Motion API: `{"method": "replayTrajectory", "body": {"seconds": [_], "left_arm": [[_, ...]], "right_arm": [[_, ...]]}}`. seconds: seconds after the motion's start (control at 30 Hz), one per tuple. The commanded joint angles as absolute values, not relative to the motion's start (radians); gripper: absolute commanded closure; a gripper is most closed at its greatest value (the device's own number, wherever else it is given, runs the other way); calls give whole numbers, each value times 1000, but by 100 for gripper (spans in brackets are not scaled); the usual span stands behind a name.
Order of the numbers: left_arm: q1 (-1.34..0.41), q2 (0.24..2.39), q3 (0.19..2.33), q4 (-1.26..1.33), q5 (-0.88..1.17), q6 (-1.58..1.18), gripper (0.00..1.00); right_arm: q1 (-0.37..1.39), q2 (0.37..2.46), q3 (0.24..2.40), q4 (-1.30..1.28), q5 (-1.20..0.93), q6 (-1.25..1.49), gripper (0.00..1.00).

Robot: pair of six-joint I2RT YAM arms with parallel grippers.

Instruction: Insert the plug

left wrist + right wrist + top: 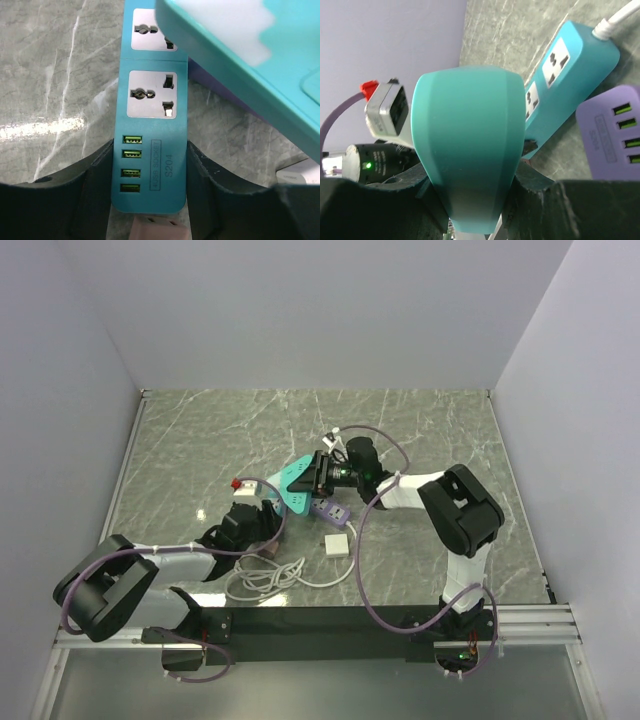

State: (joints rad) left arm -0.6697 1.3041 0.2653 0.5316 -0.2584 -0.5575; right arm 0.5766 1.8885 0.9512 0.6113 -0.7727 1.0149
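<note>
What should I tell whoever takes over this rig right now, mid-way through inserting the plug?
Left end effector: shut on the USB end of the teal power strip, which lies on the table.
Right end effector: shut on a second teal unit, held above that strip.
The plug: flat on the table near the purple strip, its cable coiled beside it, not held.
Done: strip steadied.
Left: one end effector probably has to let go, pick up the plug and seat it in a socket.

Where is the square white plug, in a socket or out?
Out: the plug lies loose on the table; the teal strip's visible sockets are empty.
</note>
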Motion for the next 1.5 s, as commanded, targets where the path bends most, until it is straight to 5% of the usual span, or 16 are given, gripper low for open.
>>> {"method": "replayTrajectory", "body": {"seconds": [0.0,1.47], "left_arm": [[-681,1287,275,574,-236,-512,100],[-696,1252,236,611,-213,-497,100]], "right_arm": [[578,1917,1009,632,-802,1009,100],[561,2046,1012,672,-831,1037,100]]}}
